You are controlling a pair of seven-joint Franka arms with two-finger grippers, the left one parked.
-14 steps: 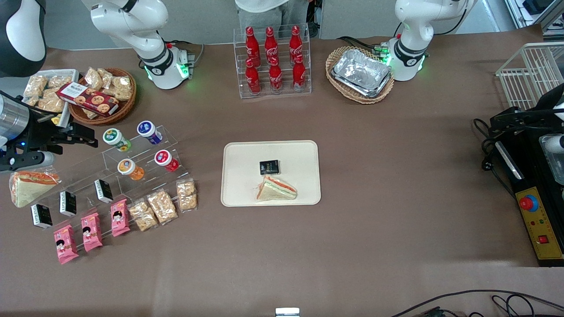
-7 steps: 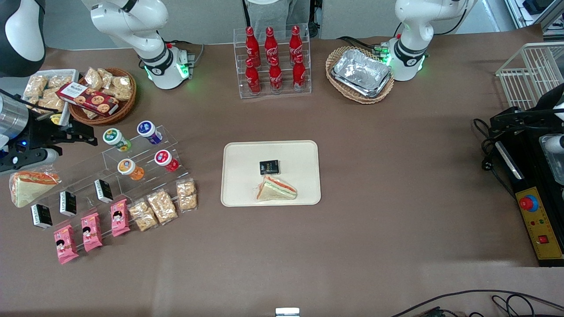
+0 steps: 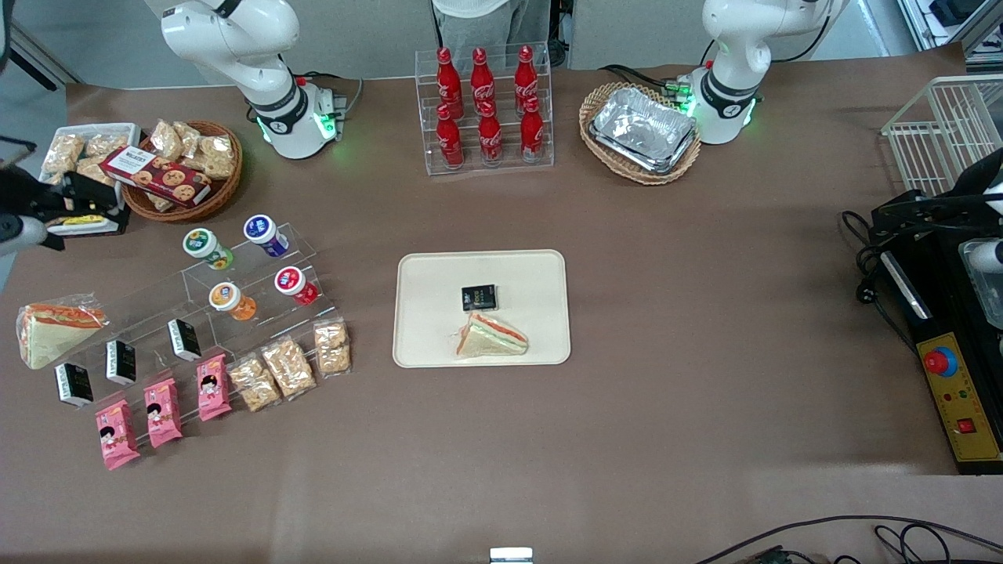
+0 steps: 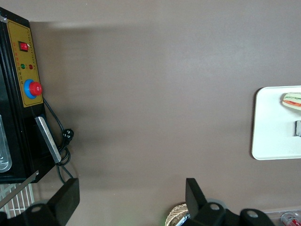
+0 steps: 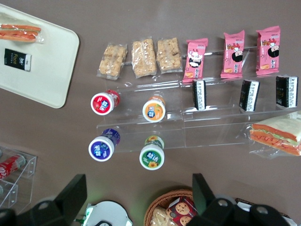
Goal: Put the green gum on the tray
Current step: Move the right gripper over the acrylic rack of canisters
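The green gum [image 3: 205, 245] [image 5: 152, 157], a small bottle with a white-rimmed green lid, stands on the upper step of a clear acrylic rack [image 3: 235, 270]. The cream tray [image 3: 439, 313] [image 5: 44, 75] lies mid-table and holds a wrapped sandwich [image 3: 492, 337] and a small black packet [image 3: 479, 297]. My gripper [image 3: 82, 205] [image 5: 138, 180] hangs open and holds nothing. It is high above the table at the working arm's end, farther from the front camera than the gum and beside the wicker snack basket [image 3: 184, 172]. The wrist view looks down on the gum from well above.
Blue-lidded [image 3: 265, 233], orange-lidded [image 3: 229, 300] and red-lidded [image 3: 295, 283] bottles share the rack with the gum. Black packets, pink packets and cracker bags line its lower steps. A cola bottle rack [image 3: 486, 106] and a basket of foil trays [image 3: 641, 129] stand farther from the camera.
My gripper has risen and drawn away from the rack, farther from the front camera, toward the snack basket. Nothing on the table has moved.
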